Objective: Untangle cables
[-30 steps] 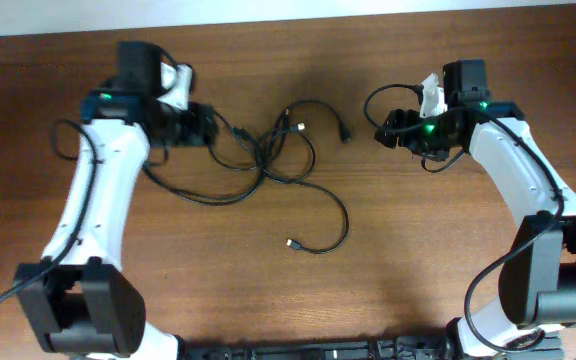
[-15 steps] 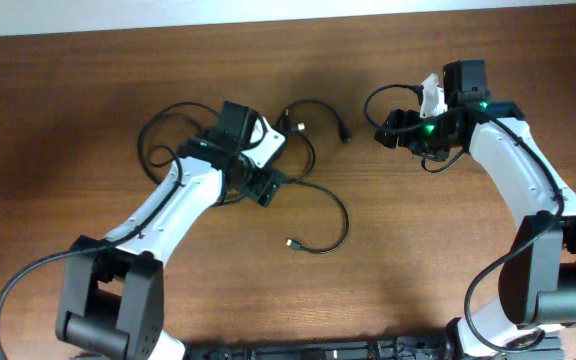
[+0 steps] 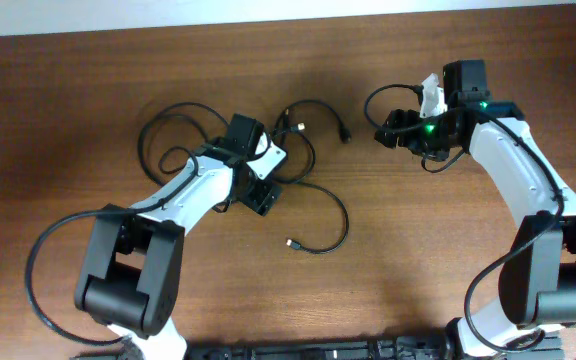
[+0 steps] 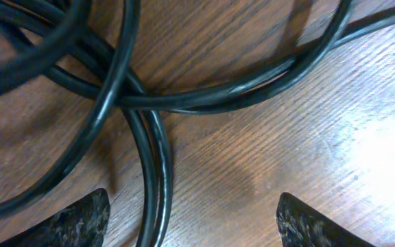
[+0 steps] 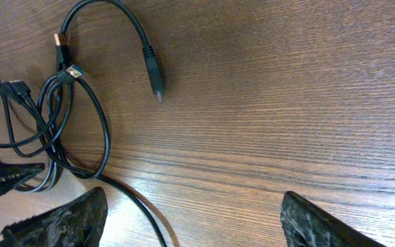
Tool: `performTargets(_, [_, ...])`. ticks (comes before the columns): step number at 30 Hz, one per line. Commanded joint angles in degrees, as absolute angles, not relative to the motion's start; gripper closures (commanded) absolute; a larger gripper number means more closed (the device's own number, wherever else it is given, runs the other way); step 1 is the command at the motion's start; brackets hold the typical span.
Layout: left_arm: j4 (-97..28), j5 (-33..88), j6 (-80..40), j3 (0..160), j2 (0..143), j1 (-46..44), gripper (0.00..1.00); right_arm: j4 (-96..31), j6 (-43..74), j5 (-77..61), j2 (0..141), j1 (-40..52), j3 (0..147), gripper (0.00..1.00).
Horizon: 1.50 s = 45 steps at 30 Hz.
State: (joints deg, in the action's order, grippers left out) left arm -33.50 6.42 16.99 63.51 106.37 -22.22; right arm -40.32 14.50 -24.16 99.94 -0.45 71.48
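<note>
**Left gripper poised over the crossing**

On the table (image 3: 418,280), the cables (image 4: 218,101) lie tangled. The left gripper (image 4: 190,221) hovers directly above their crossing, spread wide and empty, with two strands running between its fingers. The right gripper (image 3: 386,132), also spread and empty, stands well apart.

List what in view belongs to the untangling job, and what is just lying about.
Job:
- cables, knotted together
- left end effector, open over the knot
- right end effector, open, apart from the cables

Not the job:
- table
</note>
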Motion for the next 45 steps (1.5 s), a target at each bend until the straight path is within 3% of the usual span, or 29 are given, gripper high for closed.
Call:
performTargets(1, [-33.04, 6.0, 17.65, 62.92, 107.92, -22.39, 0.33, -40.34, 13.69, -24.84, 100.25, -0.3, 71.9, 0.2])
performTargets(2, [-33.04, 6.02, 17.52, 62.92, 107.94, -22.39, 0.4, -40.34, 13.69, -24.84, 100.25, -0.3, 71.9, 0.2])
performTargets(3, [-33.04, 6.22, 16.99, 62.92, 107.94, -22.41, 0.53, -40.34, 13.72, -24.84, 100.25, -0.3, 71.9, 0.2])
performTargets(4, [-33.08, 6.2, 16.27, 62.92, 107.94, -22.41, 0.58, -40.34, 13.72, -24.84, 100.25, -0.3, 71.9, 0.2])
performTargets(6, [-33.58, 6.42, 16.1, 62.92, 107.94, -22.52, 0.81, -40.34, 13.72, -24.84, 100.25, -0.3, 71.9, 0.2])
performTargets(9, [-33.67, 6.39, 16.1, 63.07, 107.87, -22.9, 0.99, -40.34, 13.72, -24.84, 100.25, -0.3, 71.9, 0.2])
performTargets(18, [-43.33, 8.38, 15.9, 74.0, 103.66, -22.87, 1.0, -41.15, 13.72, -25.3, 100.25, 0.08, 71.9, 0.2])
performTargets(27, [-55.66, 19.79, 16.01, 88.38, 98.32, -22.83, 1.0, -39.59, 9.41, -24.86, 101.19, 9.08, 71.9, 0.16])
performTargets(30, [-57.08, 19.84, 16.21, 89.25, 96.82, -22.83, 1.0, -37.82, 9.41, -24.86, 101.65, 11.84, 71.9, 0.13])
performTargets(39, [-62.54, 19.77, 16.38, 89.34, 94.63, -22.55, 1.0, -32.75, 9.45, -21.17, 101.65, 14.61, 71.9, 0.15])
performTargets(45, [-62.85, 19.7, 16.38, 89.43, 90.02, -14.98, 1.0, -35.42, 9.45, -12.62, 101.65, 14.61, 71.9, 0.18])
